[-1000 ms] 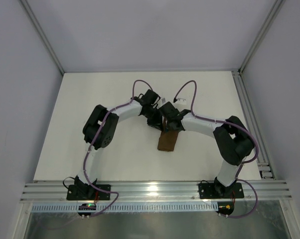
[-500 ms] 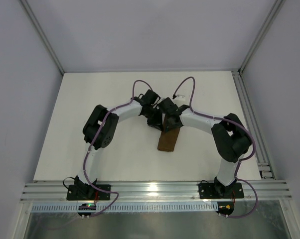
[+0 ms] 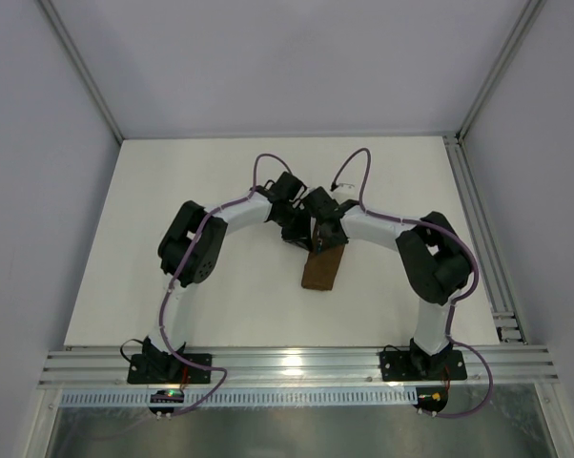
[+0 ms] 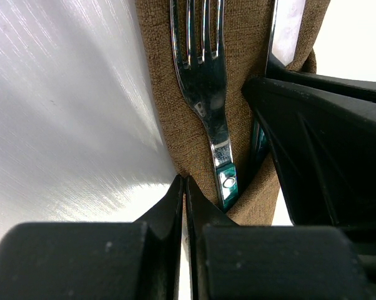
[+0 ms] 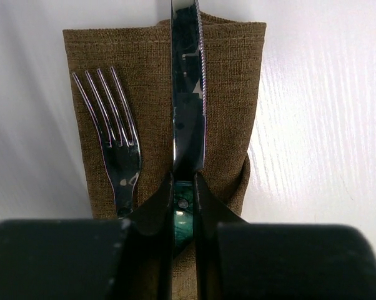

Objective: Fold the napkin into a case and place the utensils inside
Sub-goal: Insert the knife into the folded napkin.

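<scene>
- Your right gripper (image 5: 183,190) pinches the knife (image 5: 187,94) by its teal handle. The blade lies along the case (image 5: 232,87) with its tip past the hem at the other end. A hold that far back lets the blade swing, and a sideways slip would knock the fork (image 5: 120,150) just beside it.
- Your left gripper (image 4: 184,187) is pressed together on nothing, at the case's edge by the fork handle. I cannot tell whether it pins the cloth. If it does not, a push on the knife may drag or bunch the cloth instead of sliding the steel along it.
- The fold beside the knife handle bulges at one side. A snag there could pull the case open.
- The two grippers sit nearly touching over one end of the case. Move either towards the other and you risk a knock, so back out before you turn.
- The grippers hide whether either handle is truly tucked under the fold, so do not count them as in.
- The case lies in the middle of the surface (image 3: 220,181), well apart from every edge. There is open room to the left, right and far side. The rail (image 3: 473,219) on the right and the walls (image 3: 39,191) are well off.
</scene>
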`<act>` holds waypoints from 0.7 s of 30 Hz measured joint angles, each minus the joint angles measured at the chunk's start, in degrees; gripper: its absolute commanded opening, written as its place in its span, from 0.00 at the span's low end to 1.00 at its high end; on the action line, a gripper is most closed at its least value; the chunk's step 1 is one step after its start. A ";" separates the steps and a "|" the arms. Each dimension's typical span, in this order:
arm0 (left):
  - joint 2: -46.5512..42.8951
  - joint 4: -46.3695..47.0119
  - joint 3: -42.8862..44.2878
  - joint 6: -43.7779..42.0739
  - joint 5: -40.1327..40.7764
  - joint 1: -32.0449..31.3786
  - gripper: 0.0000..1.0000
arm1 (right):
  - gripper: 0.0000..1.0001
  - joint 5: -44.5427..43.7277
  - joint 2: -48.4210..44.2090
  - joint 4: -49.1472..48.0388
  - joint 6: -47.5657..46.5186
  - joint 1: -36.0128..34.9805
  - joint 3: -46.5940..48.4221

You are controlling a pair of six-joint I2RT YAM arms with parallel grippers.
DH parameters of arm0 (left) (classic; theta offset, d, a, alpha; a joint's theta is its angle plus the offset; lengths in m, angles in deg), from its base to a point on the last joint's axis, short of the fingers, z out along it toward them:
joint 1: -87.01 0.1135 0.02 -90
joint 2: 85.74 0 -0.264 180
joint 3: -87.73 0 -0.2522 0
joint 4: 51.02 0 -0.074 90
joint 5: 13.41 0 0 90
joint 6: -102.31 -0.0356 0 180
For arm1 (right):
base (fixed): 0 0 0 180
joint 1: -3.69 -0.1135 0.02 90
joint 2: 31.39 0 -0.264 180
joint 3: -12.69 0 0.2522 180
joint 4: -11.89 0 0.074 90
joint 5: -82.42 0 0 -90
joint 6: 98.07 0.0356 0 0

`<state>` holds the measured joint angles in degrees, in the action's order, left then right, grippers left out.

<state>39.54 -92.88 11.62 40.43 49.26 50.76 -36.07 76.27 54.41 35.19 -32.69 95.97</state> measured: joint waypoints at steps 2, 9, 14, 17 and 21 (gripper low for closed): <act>0.00 0.09 -0.04 0.02 -0.02 0.00 0.00 | 0.04 0.00 -0.11 -0.42 0.46 -0.04 -0.46; -0.28 0.17 -0.55 0.04 -0.24 -0.11 0.00 | 0.04 0.35 -4.17 -2.03 3.56 -0.83 -5.64; -0.33 0.24 -0.70 0.11 -0.31 -0.11 0.00 | 0.04 0.61 -4.55 -1.81 4.13 -1.60 -6.01; -0.33 0.24 -0.72 0.15 -0.31 -0.11 0.00 | 0.04 0.63 -4.55 -1.73 4.33 -1.62 -6.01; -0.35 0.24 -0.74 0.20 -0.31 -0.11 0.00 | 0.06 1.03 -4.72 -1.77 5.20 -1.60 -6.29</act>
<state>39.19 -92.64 10.88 40.63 48.95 50.65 -35.04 71.55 52.64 40.40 -34.29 89.67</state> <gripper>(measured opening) 0.005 0.134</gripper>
